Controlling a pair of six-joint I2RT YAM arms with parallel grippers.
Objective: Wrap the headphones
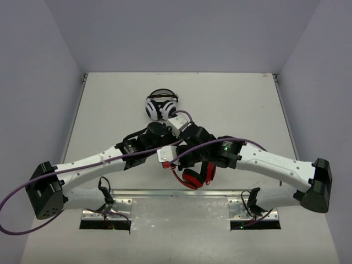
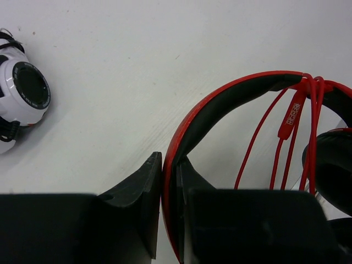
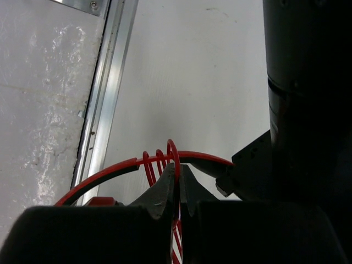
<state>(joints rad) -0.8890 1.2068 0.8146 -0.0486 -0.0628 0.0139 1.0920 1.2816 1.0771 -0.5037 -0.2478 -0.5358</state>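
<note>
The pale matte worktop (image 1: 231, 104) carries everything. The left arm (image 1: 88, 162) and the right arm (image 1: 275, 162), both white-shelled with black joints, reach inward and meet over the middle of its near edge.

Under their wrists sit the red over-ear headphones (image 1: 192, 177), just in front of the near edge and close to the metal rail (image 3: 104, 99). Whether the cups rest on the surface cannot be told. The glossy red headband (image 2: 220, 104) is a smooth plastic arc with a black padded lining, and a soft black ear cushion shows at the right of the left wrist view. White-and-black headphones (image 1: 161, 105), rounded and hard-shelled, lie apart towards the far edge of the worktop and are untouched.

The thin red cable (image 2: 313, 121) is rubbery and slack. Several turns of it already cross the crown of the headband, and loose strands hang down beside the cushion. The wrapping therefore looks partly done. More turns and securing the free end appear to remain.

The left claw (image 2: 169, 165) is clenched on the headband, its black wedge-shaped fingers pressing either face of the arc. The right claw (image 3: 177, 173) is clamped tight and appears to pinch a strand of the cable just below the wound loops.
</note>
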